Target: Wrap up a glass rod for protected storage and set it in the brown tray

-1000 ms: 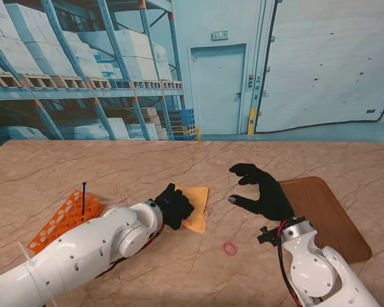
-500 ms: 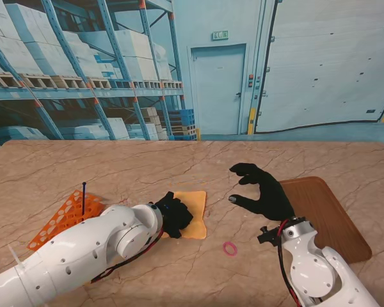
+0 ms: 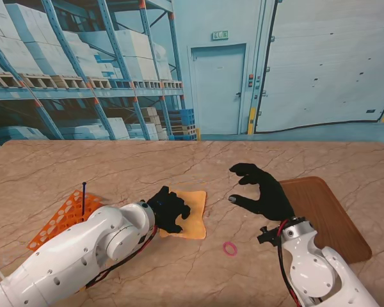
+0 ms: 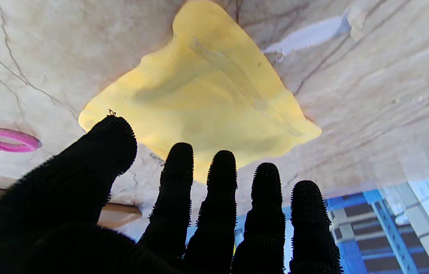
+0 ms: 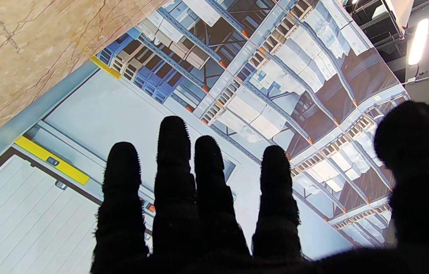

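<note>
A yellow cloth (image 3: 191,213) lies flat on the marble table near the middle. In the left wrist view a faint clear strip that looks like the glass rod (image 4: 237,82) runs diagonally across the cloth (image 4: 184,102). My left hand (image 3: 169,208) hovers at the cloth's left edge with its black fingers (image 4: 178,167) spread and holding nothing. Raised above the table to the right of the cloth, my right hand (image 3: 262,190) is open, beside the brown tray (image 3: 326,217). The rod is too faint to see in the stand view.
A pink rubber ring (image 3: 230,248) lies nearer to me, between the cloth and the right arm. An orange rack (image 3: 63,219) with a dark upright rod (image 3: 84,197) sits at the left, behind my left forearm.
My left hand has drawn back toward the left and let the cloth settle; its raised far corner now lies flat. The right hand has not moved.
</note>
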Robot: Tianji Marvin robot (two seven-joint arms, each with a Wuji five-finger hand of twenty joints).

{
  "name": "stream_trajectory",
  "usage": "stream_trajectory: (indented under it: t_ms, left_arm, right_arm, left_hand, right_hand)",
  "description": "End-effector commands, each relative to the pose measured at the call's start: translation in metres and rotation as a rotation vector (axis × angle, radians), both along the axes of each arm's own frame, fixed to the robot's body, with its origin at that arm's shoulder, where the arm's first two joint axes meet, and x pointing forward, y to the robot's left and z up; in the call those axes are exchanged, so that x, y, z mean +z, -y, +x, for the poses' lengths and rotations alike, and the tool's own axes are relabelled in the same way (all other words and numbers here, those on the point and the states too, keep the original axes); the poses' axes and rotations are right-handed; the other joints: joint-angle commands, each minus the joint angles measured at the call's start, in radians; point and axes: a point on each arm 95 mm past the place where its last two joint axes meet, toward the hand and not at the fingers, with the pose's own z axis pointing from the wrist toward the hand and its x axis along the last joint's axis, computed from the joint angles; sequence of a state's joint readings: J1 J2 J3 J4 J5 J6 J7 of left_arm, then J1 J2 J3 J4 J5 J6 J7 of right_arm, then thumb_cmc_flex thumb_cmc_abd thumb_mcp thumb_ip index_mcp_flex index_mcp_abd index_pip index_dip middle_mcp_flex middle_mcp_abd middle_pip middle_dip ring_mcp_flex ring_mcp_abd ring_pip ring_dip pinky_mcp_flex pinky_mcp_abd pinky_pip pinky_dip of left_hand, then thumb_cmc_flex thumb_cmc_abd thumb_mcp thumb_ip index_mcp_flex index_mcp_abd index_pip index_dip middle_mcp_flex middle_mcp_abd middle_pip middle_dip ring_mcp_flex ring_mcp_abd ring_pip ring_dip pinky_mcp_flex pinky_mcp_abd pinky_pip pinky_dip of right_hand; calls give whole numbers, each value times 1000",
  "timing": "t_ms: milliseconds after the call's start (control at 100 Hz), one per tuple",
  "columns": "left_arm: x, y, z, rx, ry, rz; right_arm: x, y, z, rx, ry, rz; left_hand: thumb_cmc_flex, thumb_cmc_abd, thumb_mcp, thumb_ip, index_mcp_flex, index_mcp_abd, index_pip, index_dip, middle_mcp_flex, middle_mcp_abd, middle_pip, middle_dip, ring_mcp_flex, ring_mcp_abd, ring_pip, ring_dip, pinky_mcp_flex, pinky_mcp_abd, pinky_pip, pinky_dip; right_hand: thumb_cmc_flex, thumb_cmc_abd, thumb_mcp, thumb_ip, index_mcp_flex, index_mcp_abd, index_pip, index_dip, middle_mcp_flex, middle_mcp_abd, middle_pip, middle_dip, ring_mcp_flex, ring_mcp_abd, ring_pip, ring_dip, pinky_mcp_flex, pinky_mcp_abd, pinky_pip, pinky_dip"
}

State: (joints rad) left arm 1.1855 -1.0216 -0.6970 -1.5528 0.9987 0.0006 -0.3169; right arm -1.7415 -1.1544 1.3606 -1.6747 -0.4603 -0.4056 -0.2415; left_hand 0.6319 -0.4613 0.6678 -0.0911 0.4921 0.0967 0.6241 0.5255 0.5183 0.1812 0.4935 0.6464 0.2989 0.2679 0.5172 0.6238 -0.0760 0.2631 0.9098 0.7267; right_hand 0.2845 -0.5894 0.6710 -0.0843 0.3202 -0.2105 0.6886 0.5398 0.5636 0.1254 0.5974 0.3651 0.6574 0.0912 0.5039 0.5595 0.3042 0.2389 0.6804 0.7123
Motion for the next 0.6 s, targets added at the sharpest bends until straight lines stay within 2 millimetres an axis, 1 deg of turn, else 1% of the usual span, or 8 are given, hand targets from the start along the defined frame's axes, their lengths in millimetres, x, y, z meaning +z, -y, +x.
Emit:
stream_trajectory:
  t_ms: [0, 50, 140, 250, 380, 590]
  left_arm:
    - [3, 5, -6, -11, 1, -29]
    - [7, 3, -7, -8, 23, -53]
    - [13, -3, -8, 11, 87, -99]
    - [22, -17, -5, 56, 167, -168]
    - [35, -40, -5, 122, 261, -263]
    - [53, -87, -17, 221, 387, -283]
  right_arm:
    - [0, -2, -2, 3, 3, 8]
    - [0, -2, -2, 2, 5, 9]
    - [0, -2, -3, 2, 6, 10]
    - [0, -2, -3, 2, 5, 11]
    - [0, -1, -3, 0, 6, 11]
    - [-1, -2, -3, 4, 1, 9]
  left_hand:
    - [-15, 32, -13, 33, -30, 0, -34, -11, -33, 22, -31, -16, -28, 13, -9, -8, 1, -7, -7, 9]
    - [-13, 38, -20, 34, -32, 2, -41, -16, -30, 25, -40, -37, -29, 14, -7, -9, 2, -7, -3, 10]
    - [-19, 44, -24, 34, -29, 2, -39, -17, -28, 26, -41, -47, -18, 17, -2, -8, 6, -1, 1, 11]
    - [-31, 52, -35, 31, -29, 9, -36, -17, -25, 30, -33, -52, 0, 25, 20, 0, 19, 7, 21, 16]
    - [-38, 39, -44, 28, -29, 14, -34, -20, -26, 35, -39, -66, 10, 32, 39, 8, 27, 17, 44, 20]
    - [-35, 34, -46, 28, -59, 16, -59, -38, -42, 33, -79, -111, 4, 28, 26, -4, 24, 18, 48, 8]
  right_hand:
    - [-32, -45, 16, 30, 7, 3, -2, 0, 22, -2, 8, 9, 31, -4, 19, 9, -1, -8, 35, 6]
    - [-32, -46, 16, 30, 7, 4, -2, 0, 22, -3, 8, 9, 31, -4, 19, 9, -2, -8, 35, 6]
    - [-31, -46, 17, 30, 8, 4, -2, 0, 23, -2, 8, 9, 31, -3, 19, 9, -2, -8, 35, 6]
    - [-32, -46, 17, 30, 7, 4, -2, -1, 23, -2, 8, 9, 31, -3, 19, 9, -2, -8, 35, 5]
    - [-33, -46, 17, 30, 8, 4, -3, -1, 24, -2, 8, 9, 32, -2, 19, 9, -2, -8, 35, 5]
    - [-34, -46, 19, 30, 8, 5, -3, -1, 25, -2, 8, 9, 32, -3, 19, 9, -2, -7, 35, 5]
